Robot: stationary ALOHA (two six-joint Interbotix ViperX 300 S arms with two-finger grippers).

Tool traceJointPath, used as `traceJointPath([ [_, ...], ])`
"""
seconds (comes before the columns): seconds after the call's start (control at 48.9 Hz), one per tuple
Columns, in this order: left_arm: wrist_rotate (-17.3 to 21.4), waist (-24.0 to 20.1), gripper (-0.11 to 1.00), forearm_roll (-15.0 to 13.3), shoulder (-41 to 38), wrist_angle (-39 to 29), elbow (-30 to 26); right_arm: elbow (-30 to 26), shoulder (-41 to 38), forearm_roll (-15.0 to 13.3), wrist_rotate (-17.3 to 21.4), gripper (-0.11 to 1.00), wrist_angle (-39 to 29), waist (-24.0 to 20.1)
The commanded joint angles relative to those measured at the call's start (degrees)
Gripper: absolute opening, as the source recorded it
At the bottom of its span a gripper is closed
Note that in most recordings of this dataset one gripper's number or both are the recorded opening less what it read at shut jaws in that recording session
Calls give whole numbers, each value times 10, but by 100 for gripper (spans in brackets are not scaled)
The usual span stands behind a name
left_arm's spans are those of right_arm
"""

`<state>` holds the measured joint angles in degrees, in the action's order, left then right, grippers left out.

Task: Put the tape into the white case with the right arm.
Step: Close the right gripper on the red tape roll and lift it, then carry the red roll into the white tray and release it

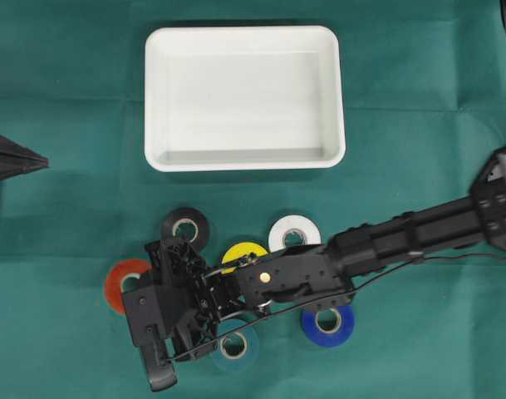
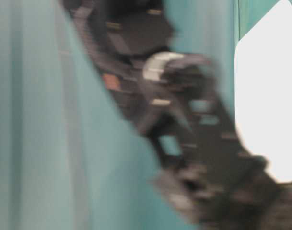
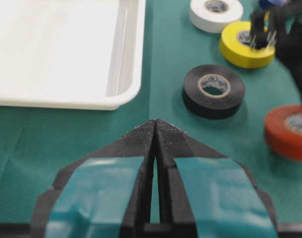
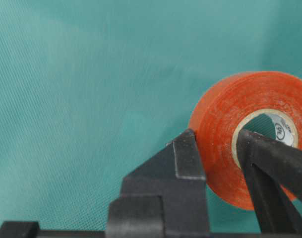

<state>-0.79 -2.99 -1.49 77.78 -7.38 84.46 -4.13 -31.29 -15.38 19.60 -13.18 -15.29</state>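
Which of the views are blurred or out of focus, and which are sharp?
Table-level view: heavily blurred, only dark arm parts and a white shape. Overhead view: sharp. Left wrist view: black tape sharp, left gripper soft below. Right wrist view: orange tape clear.

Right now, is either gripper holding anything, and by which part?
The right gripper pinches the orange tape roll through its wall: one finger outside, one in the core. The left gripper holds nothing.
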Motion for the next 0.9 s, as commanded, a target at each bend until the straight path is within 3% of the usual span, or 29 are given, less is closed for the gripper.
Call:
traceJointPath([
  [0.0,0,-2,1,0,-4,5,-7,-11,47,-8,2,1,-7,2],
  [0.389,0,-2,1,0,-4,5,-6,-11,54,-9,19,1,-33,22],
  [0.88,0,-1,1,0,-4,6,-5,-6,62,-54,37,1,-42,106],
])
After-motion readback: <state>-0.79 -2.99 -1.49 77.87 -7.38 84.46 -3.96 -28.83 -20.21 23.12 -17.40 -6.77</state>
